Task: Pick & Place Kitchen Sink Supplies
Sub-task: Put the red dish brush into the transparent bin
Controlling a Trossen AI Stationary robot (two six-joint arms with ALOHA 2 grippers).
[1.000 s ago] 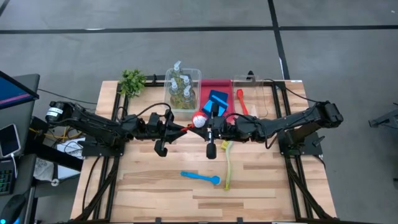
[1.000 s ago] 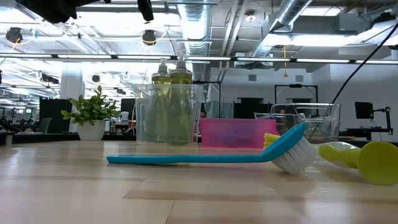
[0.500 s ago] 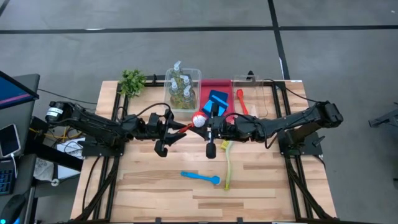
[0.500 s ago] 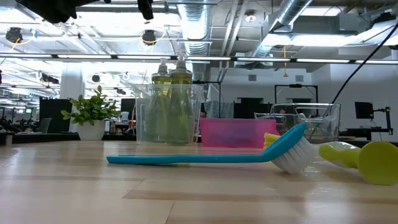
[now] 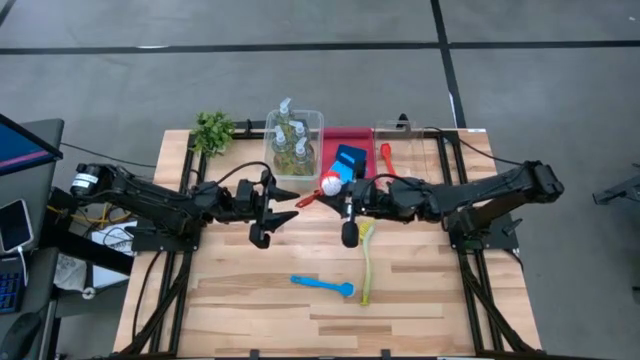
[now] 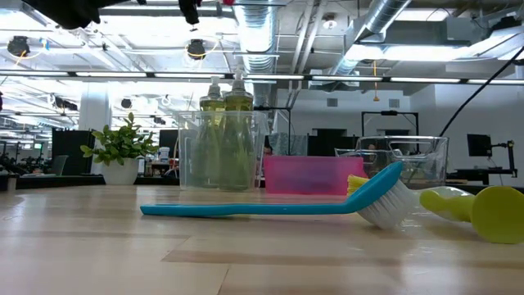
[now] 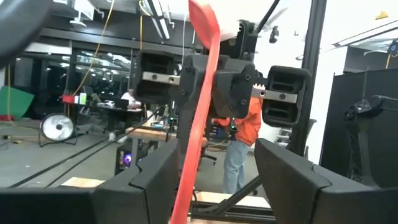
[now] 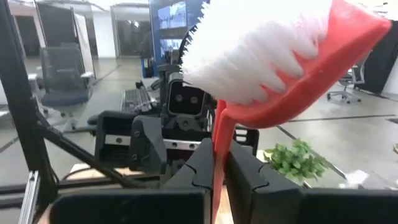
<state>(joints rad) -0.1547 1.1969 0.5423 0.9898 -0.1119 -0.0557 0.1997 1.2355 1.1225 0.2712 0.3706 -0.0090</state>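
Left gripper [image 5: 283, 194] fingers have spread, letting go; right gripper [image 5: 334, 187] now pinches the red brush [image 5: 322, 187] alone.

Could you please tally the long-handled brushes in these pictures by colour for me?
Red: 2 (raised red brush, far red brush)
Blue: 1 (blue brush)
Yellow-green: 1 (yellow-green brush)
Total: 4
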